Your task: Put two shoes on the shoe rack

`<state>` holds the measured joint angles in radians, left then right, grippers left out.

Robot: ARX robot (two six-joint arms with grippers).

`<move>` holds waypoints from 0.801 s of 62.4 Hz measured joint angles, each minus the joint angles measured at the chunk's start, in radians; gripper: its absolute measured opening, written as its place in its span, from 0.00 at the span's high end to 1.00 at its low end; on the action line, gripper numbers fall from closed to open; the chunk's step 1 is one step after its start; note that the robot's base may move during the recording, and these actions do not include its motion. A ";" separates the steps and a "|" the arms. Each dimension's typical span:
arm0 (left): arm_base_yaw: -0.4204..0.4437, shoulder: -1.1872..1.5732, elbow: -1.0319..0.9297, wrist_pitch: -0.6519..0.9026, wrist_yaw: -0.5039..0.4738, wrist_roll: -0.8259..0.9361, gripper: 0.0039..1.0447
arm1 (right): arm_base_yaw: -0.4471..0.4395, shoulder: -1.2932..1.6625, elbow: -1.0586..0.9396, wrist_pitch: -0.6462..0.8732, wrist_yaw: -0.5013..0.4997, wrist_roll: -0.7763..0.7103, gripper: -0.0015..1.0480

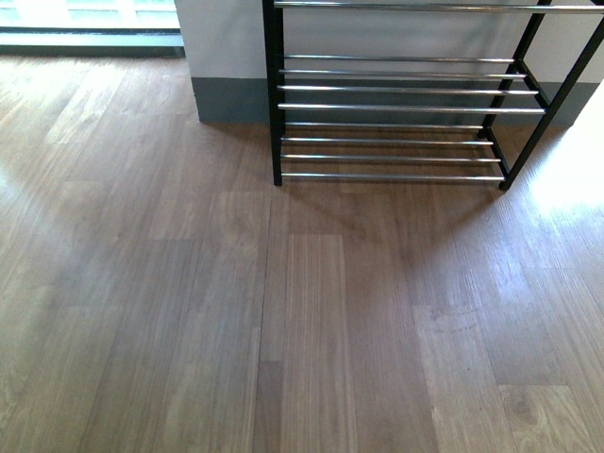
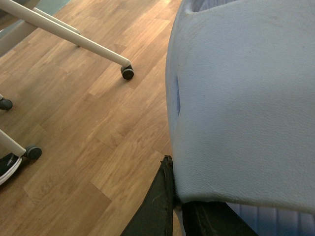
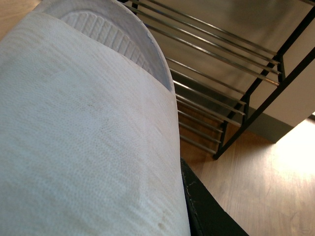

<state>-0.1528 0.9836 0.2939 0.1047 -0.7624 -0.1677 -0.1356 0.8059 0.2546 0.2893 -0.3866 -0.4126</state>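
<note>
My right gripper [image 3: 199,201] clamps shoe [image 3: 88,137], left gripper [image 2: 179,214] clamps other shoe [image 2: 246,98]. Approach rack [image 3: 231,73] soles level, set across bars.

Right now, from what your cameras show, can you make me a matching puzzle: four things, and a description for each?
1 shoe rack
2 shoe in left wrist view
3 shoe in right wrist view
4 caster wheel

A ribbed white tread, rack bars beyond
B chrome bars, black frame
C small, dark, ending a pale leg
D pale upper, wheeled legs beyond it

Pairs: 1-B, 2-D, 3-A, 4-C
</note>
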 joint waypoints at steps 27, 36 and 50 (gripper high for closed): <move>0.002 0.001 0.001 0.000 -0.005 0.000 0.99 | 0.002 0.001 0.001 0.000 -0.004 0.000 0.99; 0.002 -0.001 0.001 0.000 -0.005 0.000 0.99 | 0.002 0.000 0.001 0.000 -0.003 0.000 0.99; 0.002 -0.001 0.001 0.000 -0.005 0.000 0.99 | 0.002 0.000 0.001 0.000 -0.003 0.000 0.99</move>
<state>-0.1505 0.9829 0.2947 0.1047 -0.7673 -0.1680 -0.1337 0.8062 0.2554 0.2893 -0.3901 -0.4126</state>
